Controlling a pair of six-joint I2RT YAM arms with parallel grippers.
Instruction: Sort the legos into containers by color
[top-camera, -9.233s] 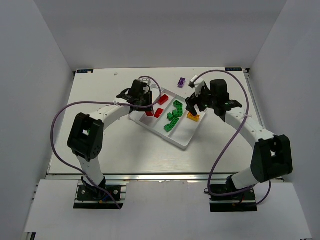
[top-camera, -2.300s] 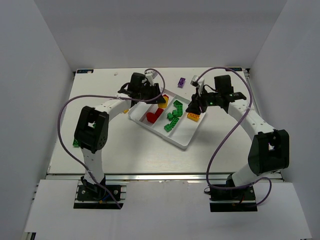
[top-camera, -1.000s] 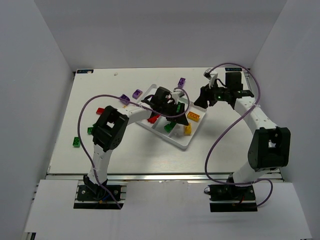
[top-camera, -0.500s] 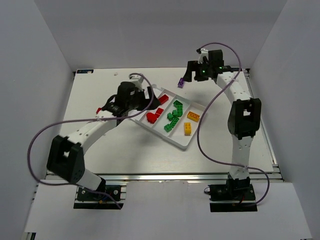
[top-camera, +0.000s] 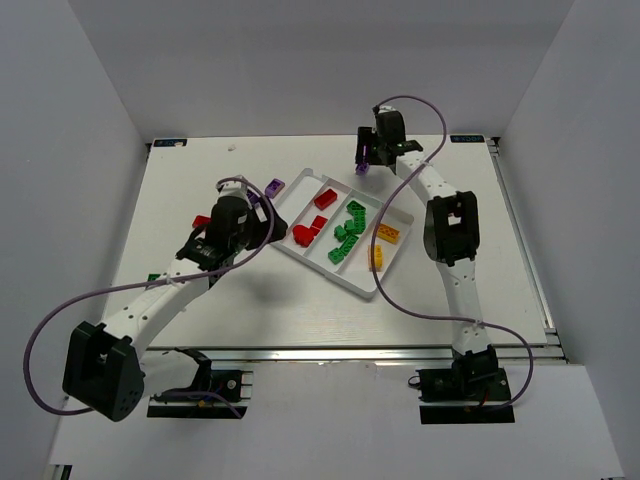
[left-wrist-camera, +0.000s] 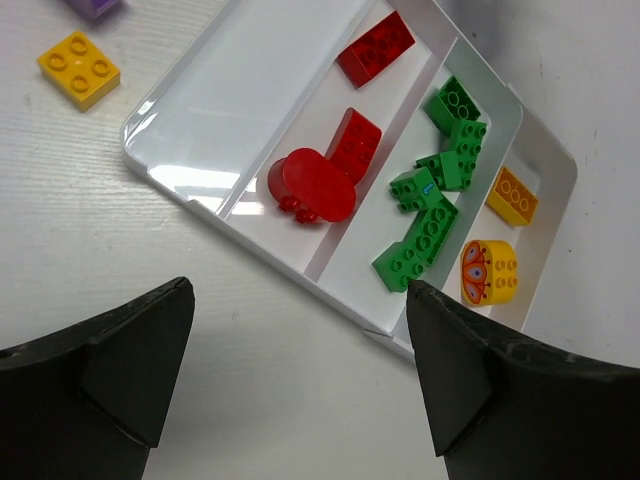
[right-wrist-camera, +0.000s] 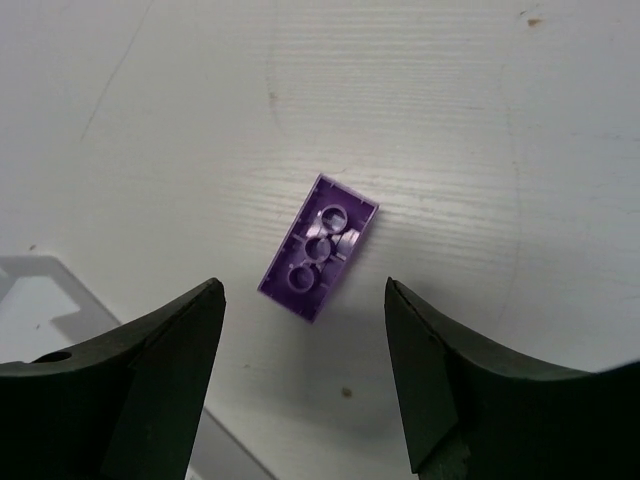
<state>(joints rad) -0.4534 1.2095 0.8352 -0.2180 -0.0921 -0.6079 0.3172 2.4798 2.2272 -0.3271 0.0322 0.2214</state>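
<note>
The white tray (top-camera: 318, 266) lies slanted mid-table. In the left wrist view its compartments (left-wrist-camera: 230, 110) hold red legos (left-wrist-camera: 312, 185), green legos (left-wrist-camera: 430, 225) and yellow-orange legos (left-wrist-camera: 490, 272); the leftmost one is bare. My left gripper (left-wrist-camera: 300, 350) hovers open over the table just short of the tray's near rim, with nothing between its fingers. My right gripper (right-wrist-camera: 305, 345) stands open above an upside-down purple lego (right-wrist-camera: 320, 247) on the table behind the tray; in the top view this lego (top-camera: 361, 169) sits just below the gripper (top-camera: 368, 153).
Loose on the table left of the tray are a yellow brick (left-wrist-camera: 78, 68), a purple brick (top-camera: 275, 186), a red brick (top-camera: 200, 221) and a green brick (top-camera: 152, 281). A tray corner (right-wrist-camera: 40, 290) shows at the left of the right wrist view.
My left gripper has drawn back from over the tray to its left side. My right arm has swung to the table's back, over the purple lego. The tray has gained a yellow brick and a round red piece.
</note>
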